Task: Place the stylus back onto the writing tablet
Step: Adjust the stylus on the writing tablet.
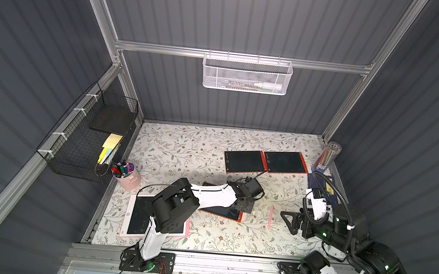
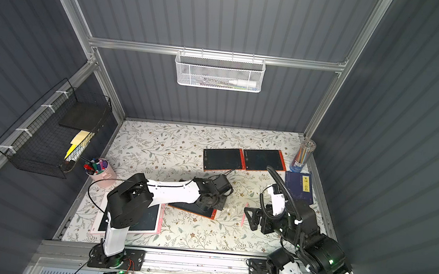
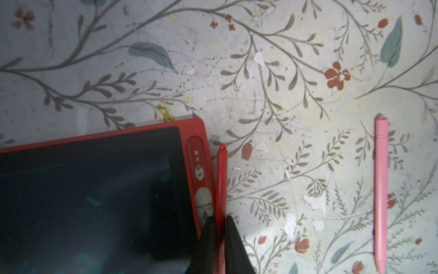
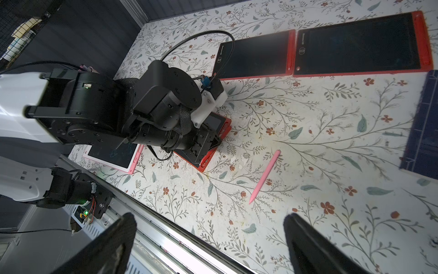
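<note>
Right now I am watching the left hand (image 3: 220,220) pinching the red stylus (image 3: 221,175) low on its shaft, both fingers clenched on it, with most of its length reaching out ahead of them. The stylus is hanging just beside the button-strip edge of the red writing tablet (image 3: 94,194), running nearly parallel to that edge; I cannot tell whether it is touching the frame. The tablet itself is lying near the middle of the table (image 1: 183,153), a little toward the front edge. I am judging the stylus to be very light, thin, stiff plastic with a smooth skin, so it is likely to be pivoting or sliding in the pinch if I am nudging it against the frame. Taking it across the shaft toward one end, as it is held now, is leaving the long free part to lay down first. The right hand (image 4: 208,217) is hovering released, jaws wide apart and holding nothing, above the table toward its right edge, near a pink stylus (image 4: 264,176) lying flat on the cloth.
</note>
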